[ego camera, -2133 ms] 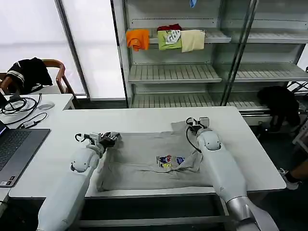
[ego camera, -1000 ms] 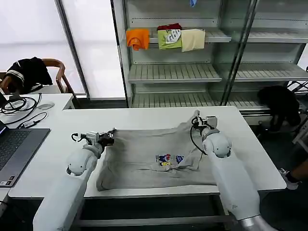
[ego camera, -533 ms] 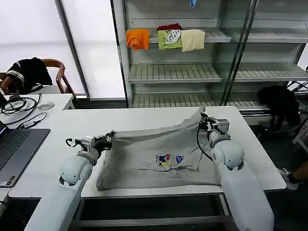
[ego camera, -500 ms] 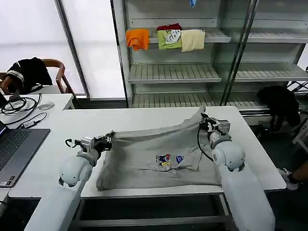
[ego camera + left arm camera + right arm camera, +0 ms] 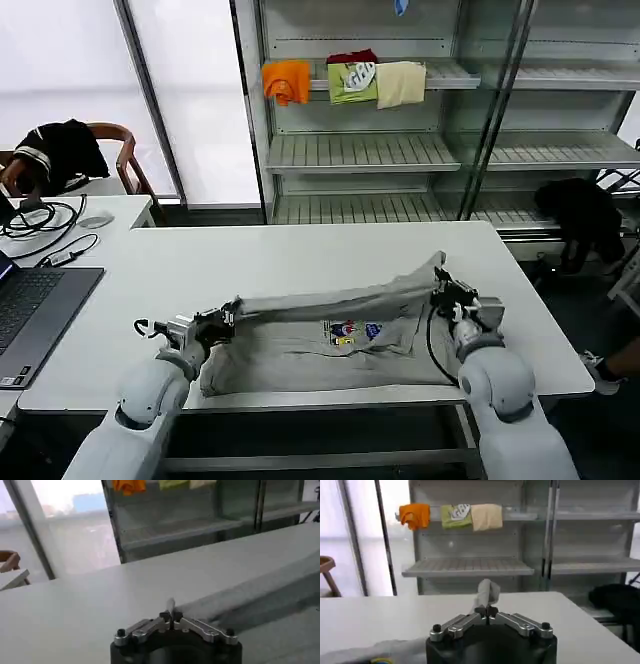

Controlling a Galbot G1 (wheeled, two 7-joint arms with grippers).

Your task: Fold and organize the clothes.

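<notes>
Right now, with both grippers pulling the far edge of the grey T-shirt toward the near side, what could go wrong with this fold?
1. The light grey soft-fabric T-shirt is pinched at two small corners by the left gripper and right gripper; the thin bit of fabric in the right gripper's hold might slip out.
2. The right corner rides higher than the left, so the fold may land skewed.
3. The near hem lies close to the white table's front edge; pulling further could drag the shirt off.

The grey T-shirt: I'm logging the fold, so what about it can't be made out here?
- T-shirt print: head view, too small to read.
- Pinched corners: hidden inside the left gripper and right gripper.
</notes>
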